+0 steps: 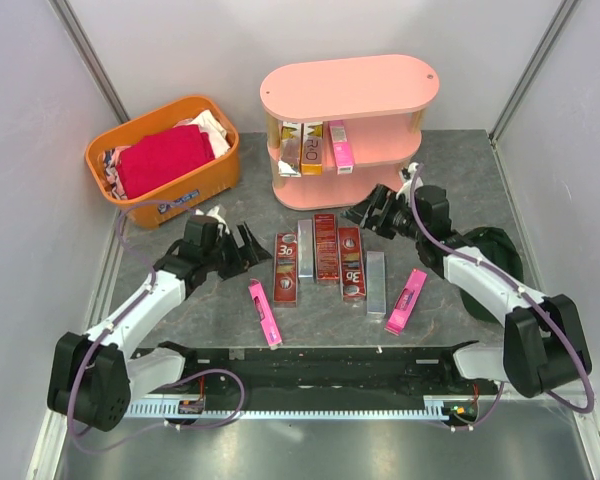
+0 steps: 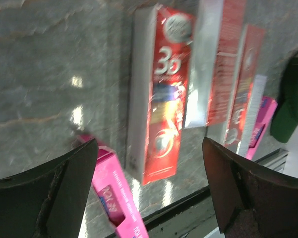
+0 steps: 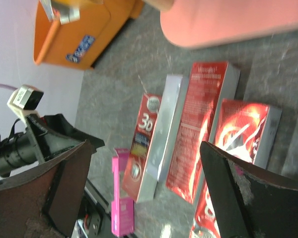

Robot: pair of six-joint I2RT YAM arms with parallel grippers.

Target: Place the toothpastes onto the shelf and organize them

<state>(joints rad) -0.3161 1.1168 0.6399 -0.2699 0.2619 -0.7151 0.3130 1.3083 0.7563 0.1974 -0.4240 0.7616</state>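
Observation:
The pink shelf (image 1: 350, 88) stands at the back; its middle tier holds a silver (image 1: 290, 150), a yellow (image 1: 312, 148) and a pink carton (image 1: 340, 147). Several toothpastes lie in a row on the table: red (image 1: 286, 268), silver (image 1: 305, 248), red (image 1: 326, 246), red (image 1: 351, 263), silver (image 1: 376, 283). Two pink ones (image 1: 264, 312) (image 1: 407, 300) flank the row. My left gripper (image 1: 250, 245) (image 2: 149, 143) hovers open left of the row, beside the red 3D carton (image 2: 161, 99). My right gripper (image 1: 365, 212) (image 3: 145, 146) is open and empty between shelf and row.
An orange basket (image 1: 165, 165) holding a red cloth (image 1: 165, 155) sits at the back left. A dark green cap (image 1: 495, 250) lies at the right, under my right arm. A black rail (image 1: 320, 360) runs along the near table edge.

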